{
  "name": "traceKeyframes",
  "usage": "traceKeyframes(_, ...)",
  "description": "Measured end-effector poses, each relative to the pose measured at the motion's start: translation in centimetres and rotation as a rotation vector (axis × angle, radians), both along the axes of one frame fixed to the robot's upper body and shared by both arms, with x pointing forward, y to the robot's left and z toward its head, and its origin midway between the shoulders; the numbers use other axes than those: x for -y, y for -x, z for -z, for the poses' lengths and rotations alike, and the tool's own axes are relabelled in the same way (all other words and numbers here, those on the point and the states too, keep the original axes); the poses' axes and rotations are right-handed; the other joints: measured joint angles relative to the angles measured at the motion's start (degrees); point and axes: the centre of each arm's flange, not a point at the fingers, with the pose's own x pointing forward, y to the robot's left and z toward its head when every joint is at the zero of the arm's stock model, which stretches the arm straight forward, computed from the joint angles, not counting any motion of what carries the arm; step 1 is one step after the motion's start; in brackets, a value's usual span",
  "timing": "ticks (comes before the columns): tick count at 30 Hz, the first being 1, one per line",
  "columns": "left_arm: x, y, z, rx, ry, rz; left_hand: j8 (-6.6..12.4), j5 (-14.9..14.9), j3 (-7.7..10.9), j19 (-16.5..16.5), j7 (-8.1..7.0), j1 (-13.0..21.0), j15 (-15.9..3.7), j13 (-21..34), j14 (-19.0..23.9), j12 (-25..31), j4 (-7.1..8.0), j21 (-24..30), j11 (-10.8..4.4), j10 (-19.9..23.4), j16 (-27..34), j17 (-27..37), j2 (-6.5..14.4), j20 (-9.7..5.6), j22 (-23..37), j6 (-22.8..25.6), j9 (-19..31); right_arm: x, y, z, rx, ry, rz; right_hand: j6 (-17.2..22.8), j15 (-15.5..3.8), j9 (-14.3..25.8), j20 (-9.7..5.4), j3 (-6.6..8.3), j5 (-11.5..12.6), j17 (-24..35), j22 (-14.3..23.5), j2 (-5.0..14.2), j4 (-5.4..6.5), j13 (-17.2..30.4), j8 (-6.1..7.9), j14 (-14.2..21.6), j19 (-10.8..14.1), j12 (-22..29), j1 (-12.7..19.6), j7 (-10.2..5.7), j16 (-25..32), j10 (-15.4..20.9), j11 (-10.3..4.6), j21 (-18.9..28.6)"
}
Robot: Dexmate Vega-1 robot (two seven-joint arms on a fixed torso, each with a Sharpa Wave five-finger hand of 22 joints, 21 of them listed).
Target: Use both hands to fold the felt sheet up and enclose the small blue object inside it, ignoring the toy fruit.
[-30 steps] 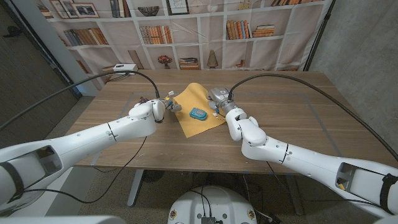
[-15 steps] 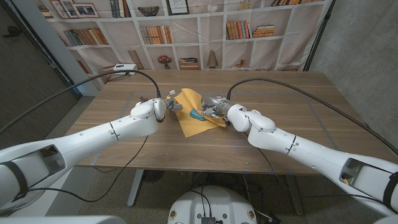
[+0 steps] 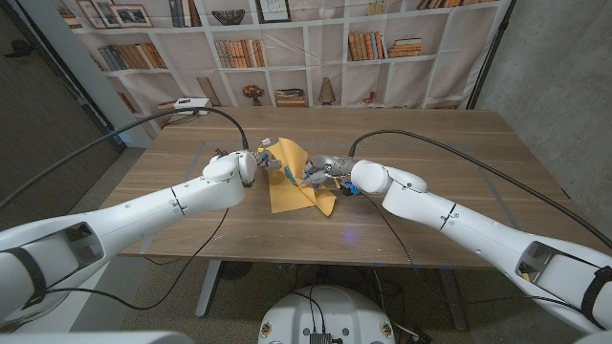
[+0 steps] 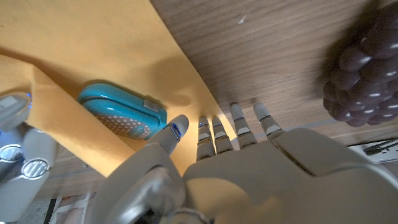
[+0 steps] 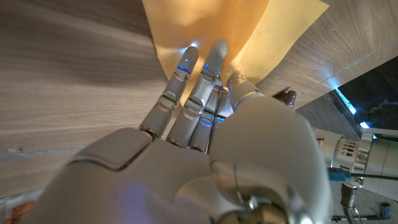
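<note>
The yellow felt sheet [image 3: 290, 196] lies mid-table between my hands. My right hand [image 3: 331, 172] holds its right edge, lifted and folded leftward; in the right wrist view its fingers [image 5: 199, 74] lie along the felt [image 5: 205, 25]. The small blue object [image 4: 121, 115] sits on the felt [image 4: 93, 43], with the folded flap [image 4: 56, 118] right beside it. My left hand [image 3: 241, 169] is at the sheet's left edge, fingers spread. Its fingertips [image 4: 239, 121] touch the table at the felt's edge, and its thumb lies on the felt near the blue object.
A purple toy grape bunch [image 4: 365, 74] lies on the wood just left of my left hand, also seen as a dark grape bunch [image 3: 220, 153] in the head view. Cables run from both arms across the table's far half. Bookshelves stand behind the table.
My right hand has swept left from the sheet's right edge, dragging that edge up and over toward the blue object. The sheet now looks narrower. My left hand has stayed put.
</note>
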Motion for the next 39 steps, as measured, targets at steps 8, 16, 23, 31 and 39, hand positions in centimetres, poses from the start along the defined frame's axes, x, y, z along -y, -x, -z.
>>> traceKeyframes(8,0.2,0.1,0.0,0.000,0.000,0.002,-0.17,0.5,0.12,0.0,0.02,0.0,0.08,0.0,-0.1,0.2,0.12,0.2,0.28,-0.3,0.4,0.0,0.0,0.00,0.3,0.0,-0.1,-0.4,-0.3,0.2,-0.102,0.027,-0.076,-5.7,7.85,-0.3,1.39,-2.25,-0.1,7.5,0.0,1.97,7.89,1.9,-11.14,-30.6,-23.2,-6.9,-17.4,-1.75,-6.8,-17.3,-0.10,-2.7)
traceKeyframes(16,0.5,0.3,-0.3,0.003,0.001,0.011,-0.21,0.8,0.30,0.0,-0.32,0.0,0.30,0.0,-0.3,0.4,0.30,0.4,0.56,-0.4,0.5,0.3,0.0,0.00,0.7,-1.2,0.1,-1.0,0.0,1.0,-0.116,0.169,-0.098,-14.8,11.68,-0.3,2.57,0.54,0.9,11.6,1.2,1.21,7.67,3.9,-13.23,-48.3,-40.0,-8.7,-22.1,-2.32,-7.9,-32.1,-1.65,-5.9)
traceKeyframes(23,0.5,0.9,-0.7,0.022,0.010,0.012,0.75,1.3,0.60,-0.2,-1.88,0.0,0.52,0.1,-0.5,1.5,0.12,1.6,2.99,1.7,1.1,0.3,0.0,0.24,1.3,-0.4,0.1,-1.6,0.5,1.7,-0.077,0.288,-0.074,-17.2,10.72,-0.3,4.92,4.70,3.2,14.7,1.6,2.48,10.35,4.7,-13.23,-50.7,-48.2,-8.2,-24.5,-2.86,-5.0,-34.0,-4.12,-7.2)
traceKeyframes(31,0.6,1.5,-1.3,0.070,0.020,0.016,0.97,2.5,1.87,-0.2,-3.48,1.7,1.16,0.6,1.8,1.9,-3.56,4.1,4.43,3.2,1.4,-1.7,-0.6,0.45,2.3,0.7,0.5,-2.5,0.9,3.1,-0.055,0.359,-0.067,-25.2,9.79,-0.3,8.06,9.51,4.7,17.9,2.3,2.41,10.42,5.3,-13.57,-52.0,-51.5,-7.8,-25.3,-4.05,-0.6,-35.0,-7.37,-5.9)
traceKeyframes(39,-0.5,3.4,-2.1,0.146,0.075,0.014,2.32,1.3,-0.38,-0.4,-5.88,1.3,1.82,1.5,4.2,4.0,-8.30,6.6,6.33,5.5,-1.0,-5.6,-4.6,1.66,2.6,4.7,1.3,-2.6,0.3,3.8,0.069,0.469,0.042,-22.1,7.65,-0.3,7.48,10.57,4.7,19.0,2.8,2.17,12.30,5.7,-11.97,-50.5,-51.6,-5.7,-28.1,-4.16,3.5,-30.4,-8.07,-4.5)
